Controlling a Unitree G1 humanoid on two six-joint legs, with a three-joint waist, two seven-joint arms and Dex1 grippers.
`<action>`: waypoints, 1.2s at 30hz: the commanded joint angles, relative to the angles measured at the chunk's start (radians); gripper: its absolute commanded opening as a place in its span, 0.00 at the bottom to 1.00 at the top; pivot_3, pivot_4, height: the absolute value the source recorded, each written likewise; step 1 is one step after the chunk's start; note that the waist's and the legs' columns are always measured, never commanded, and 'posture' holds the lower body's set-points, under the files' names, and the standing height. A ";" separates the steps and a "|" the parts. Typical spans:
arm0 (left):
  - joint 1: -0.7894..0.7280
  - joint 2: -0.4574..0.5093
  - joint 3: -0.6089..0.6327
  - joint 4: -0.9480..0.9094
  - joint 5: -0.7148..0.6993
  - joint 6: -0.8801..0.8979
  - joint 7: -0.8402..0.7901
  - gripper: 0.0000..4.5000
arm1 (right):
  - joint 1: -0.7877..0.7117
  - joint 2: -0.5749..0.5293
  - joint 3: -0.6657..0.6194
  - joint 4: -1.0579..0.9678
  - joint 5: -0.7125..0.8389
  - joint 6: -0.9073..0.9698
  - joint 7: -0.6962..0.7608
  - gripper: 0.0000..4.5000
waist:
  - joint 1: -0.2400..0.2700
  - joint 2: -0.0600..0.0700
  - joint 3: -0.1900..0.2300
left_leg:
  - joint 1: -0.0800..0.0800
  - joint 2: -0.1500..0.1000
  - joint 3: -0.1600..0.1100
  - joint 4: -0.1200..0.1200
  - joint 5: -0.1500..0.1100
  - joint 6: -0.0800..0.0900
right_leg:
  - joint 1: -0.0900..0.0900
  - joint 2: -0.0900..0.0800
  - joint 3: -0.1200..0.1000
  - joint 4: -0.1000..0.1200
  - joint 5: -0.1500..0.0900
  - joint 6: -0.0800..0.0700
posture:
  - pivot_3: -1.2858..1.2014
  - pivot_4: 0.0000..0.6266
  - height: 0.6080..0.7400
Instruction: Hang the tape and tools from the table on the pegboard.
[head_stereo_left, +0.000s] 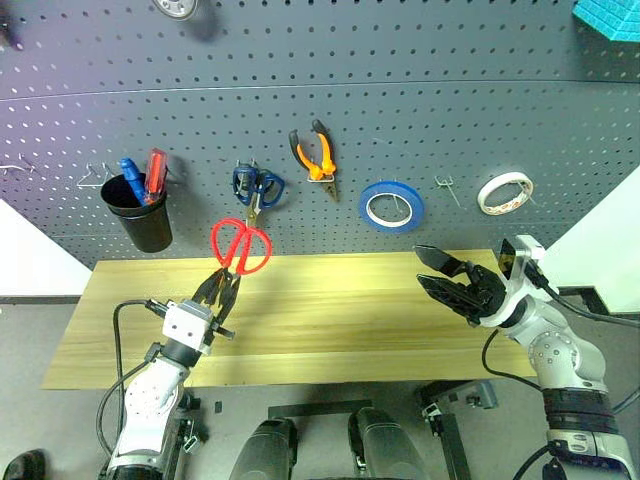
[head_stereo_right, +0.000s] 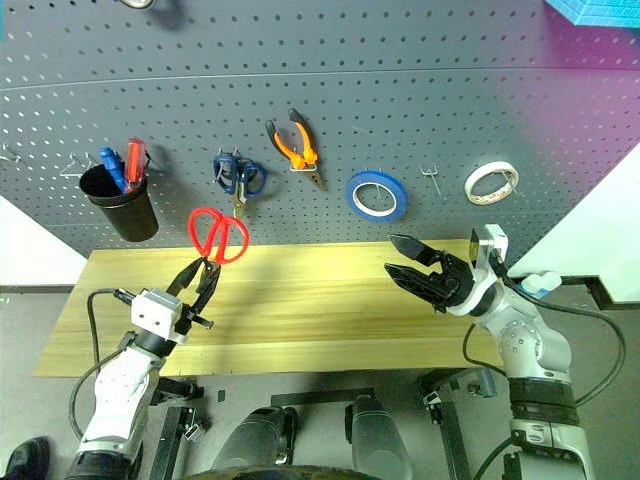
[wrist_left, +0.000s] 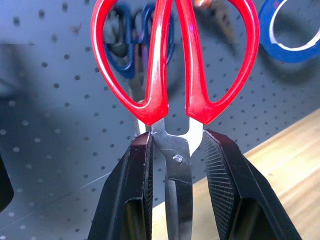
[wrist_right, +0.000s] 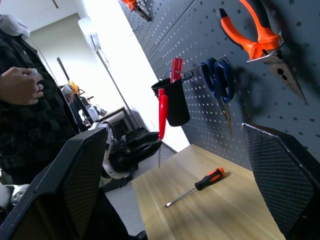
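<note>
My left gripper (head_stereo_left: 222, 282) is shut on the red-handled scissors (head_stereo_left: 241, 247), gripping the blades near the pivot. The red loops stand upward, close in front of the dark pegboard (head_stereo_left: 420, 100) and just below the blue-handled scissors. The orange-and-black pliers (head_stereo_left: 315, 152) and the blue tape (head_stereo_left: 391, 205) hang on pegboard hooks. In the right wrist view an orange-and-black screwdriver (wrist_right: 197, 186) lies flat on the wooden table (head_stereo_left: 330, 320). My right gripper (head_stereo_left: 420, 267) hovers open over the table's right part, pointing left, with nothing between its fingers.
A black cup (head_stereo_left: 140, 215) with a blue marker and a red utility knife hangs at the pegboard's left. Blue-handled scissors (head_stereo_left: 257, 187), a bare hook (head_stereo_left: 446, 187) and a whitish tape roll (head_stereo_left: 504, 192) hang there too. A person (wrist_right: 22, 100) stands beyond the table's left end.
</note>
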 joint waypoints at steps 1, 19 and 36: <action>-0.058 0.017 0.023 0.048 -0.037 -0.060 -0.027 0.24 | 0.000 0.007 -0.008 -0.039 0.002 -0.018 0.005 1.00 | 0.000 0.000 0.000 | 0.000 0.000 0.000 0.000 0.000 0.000 | 0.000 0.000 0.000 0.000 0.000 0.000 | 0.48 0.23 1.00; -0.154 -0.007 -0.014 -0.130 -0.014 0.112 0.002 0.24 | 0.010 0.011 0.000 -0.041 -0.020 -0.030 0.004 1.00 | -0.003 0.000 0.000 | 0.000 0.000 0.000 0.002 0.000 0.001 | 0.000 0.000 0.000 0.001 0.001 0.001 | 0.48 0.23 1.00; -0.206 -0.031 -0.027 -0.098 0.022 0.201 0.032 0.24 | 0.019 0.002 -0.004 -0.056 -0.032 -0.028 0.000 1.00 | -0.004 0.000 0.000 | 0.000 0.000 0.000 0.004 -0.001 0.002 | 0.001 0.000 0.000 0.001 0.001 0.001 | 0.47 0.24 1.00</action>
